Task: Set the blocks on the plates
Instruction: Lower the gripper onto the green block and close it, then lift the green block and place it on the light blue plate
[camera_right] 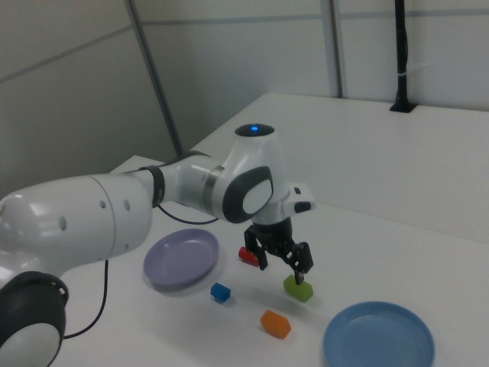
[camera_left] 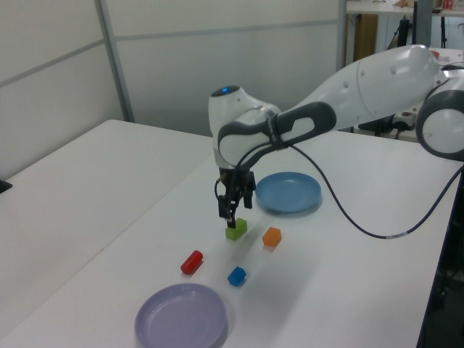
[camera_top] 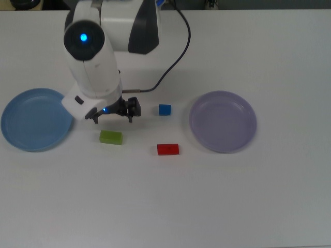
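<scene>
Left view: I have the black two-finger gripper (camera_left: 230, 209) spread open, empty | just above small lime-green rectangular block (camera_left: 235, 229) | risk: off-centre descent, fingertip nudges block aside

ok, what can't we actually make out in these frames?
- Orange block: hidden in the top view under the arm; visible in the left and right views.
- Gripper: open; its height above the green block can't be judged in any view.
- Lavender plate: lower rim cut off by the left view's bottom edge.
- Red block: partly behind the gripper in the right view.
</scene>
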You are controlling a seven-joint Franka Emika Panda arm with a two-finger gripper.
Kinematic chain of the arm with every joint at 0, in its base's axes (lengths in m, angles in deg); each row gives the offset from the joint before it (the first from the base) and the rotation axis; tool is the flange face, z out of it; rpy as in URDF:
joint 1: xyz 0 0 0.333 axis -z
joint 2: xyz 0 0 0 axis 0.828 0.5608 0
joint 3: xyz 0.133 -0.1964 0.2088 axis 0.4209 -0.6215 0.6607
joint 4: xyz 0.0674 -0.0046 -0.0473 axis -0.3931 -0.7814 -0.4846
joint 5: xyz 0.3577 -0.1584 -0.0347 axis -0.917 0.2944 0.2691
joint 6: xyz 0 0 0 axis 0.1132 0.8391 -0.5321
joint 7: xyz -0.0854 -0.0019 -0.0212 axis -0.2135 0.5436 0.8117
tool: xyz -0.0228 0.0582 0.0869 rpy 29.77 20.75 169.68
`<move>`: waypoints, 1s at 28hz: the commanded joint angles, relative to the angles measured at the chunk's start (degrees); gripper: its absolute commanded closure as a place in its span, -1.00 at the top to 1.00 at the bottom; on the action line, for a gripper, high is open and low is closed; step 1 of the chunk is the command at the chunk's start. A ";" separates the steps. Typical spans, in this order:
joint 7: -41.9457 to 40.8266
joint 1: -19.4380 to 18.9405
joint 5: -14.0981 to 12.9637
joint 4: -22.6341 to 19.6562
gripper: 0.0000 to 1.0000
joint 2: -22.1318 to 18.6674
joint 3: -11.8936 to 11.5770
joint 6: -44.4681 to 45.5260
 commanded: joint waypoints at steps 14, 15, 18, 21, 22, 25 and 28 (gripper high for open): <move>6.98 -0.32 0.76 -0.65 0.97 4.49 -1.12 -9.55; 7.16 -0.32 0.93 -0.65 0.75 4.58 -1.12 -9.64; 7.33 -0.32 0.94 -0.65 0.58 4.93 -1.12 -9.73; 7.51 -0.32 0.94 -0.65 0.18 4.93 -1.12 -9.64; 7.51 -0.32 0.94 -0.56 0.06 4.93 -1.12 -9.64; 7.69 -0.23 0.76 -0.30 -0.22 4.67 -1.21 -9.38; 8.83 0.30 0.58 0.14 -0.29 3.09 -2.17 -8.76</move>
